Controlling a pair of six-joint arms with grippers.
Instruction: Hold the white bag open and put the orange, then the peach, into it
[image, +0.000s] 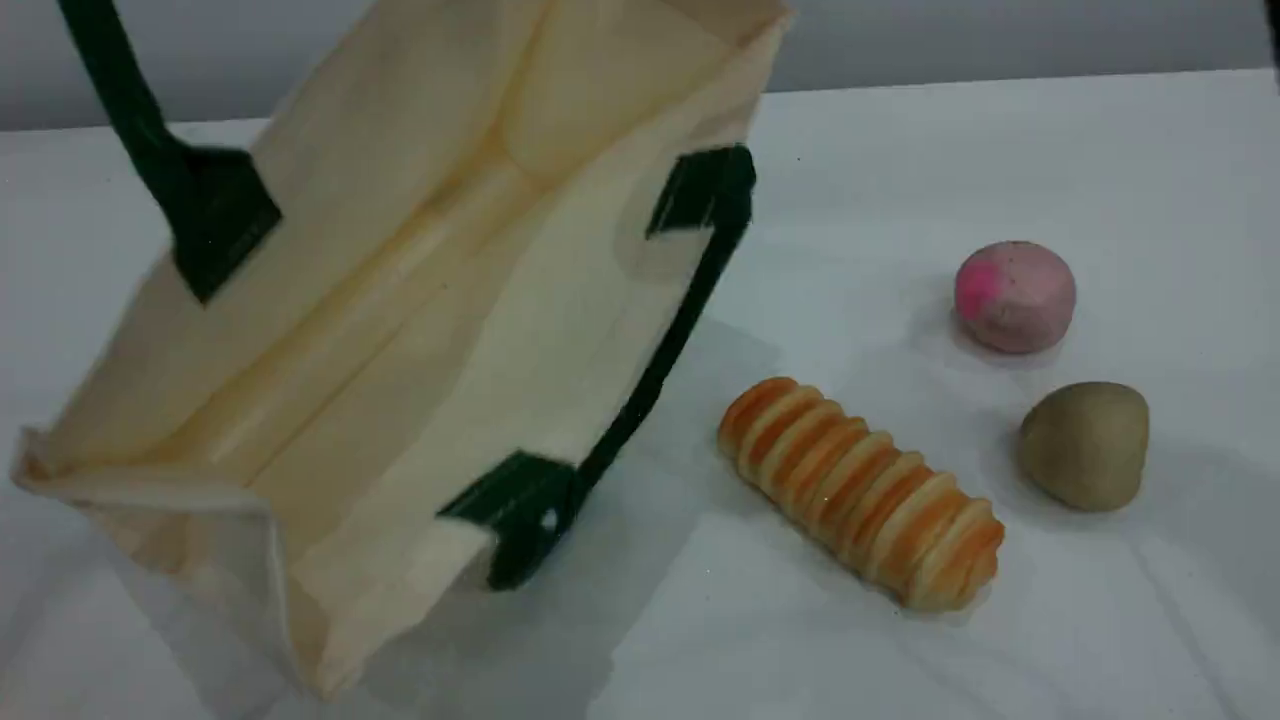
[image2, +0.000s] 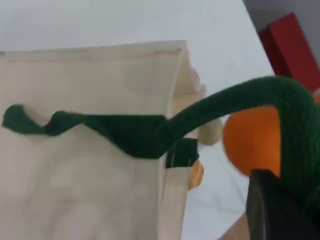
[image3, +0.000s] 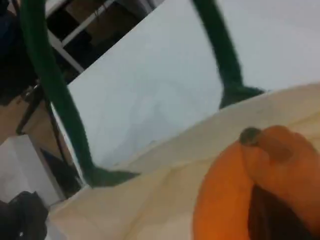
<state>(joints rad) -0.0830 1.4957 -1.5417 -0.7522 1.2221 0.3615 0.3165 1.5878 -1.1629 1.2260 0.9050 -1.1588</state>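
The white bag (image: 400, 300) stands tilted on the table with its mouth open toward the scene camera. One green handle (image: 120, 110) runs up out of the scene's top edge. In the left wrist view my left gripper (image2: 285, 200) is shut on that rope handle (image2: 235, 102), above the bag (image2: 85, 175). The orange (image2: 250, 145) hangs just beyond it. My right gripper (image3: 270, 215) is shut on the orange (image3: 225, 200), just above the bag's cloth (image3: 165, 180). The peach (image: 1015, 295) lies on the table right of the bag. Neither gripper shows in the scene view.
A ridged orange-striped bread roll (image: 860, 493) lies beside the bag's lower handle (image: 660, 350). A tan lump (image: 1085, 445) sits in front of the peach. A red box (image2: 292, 47) shows past the table edge in the left wrist view.
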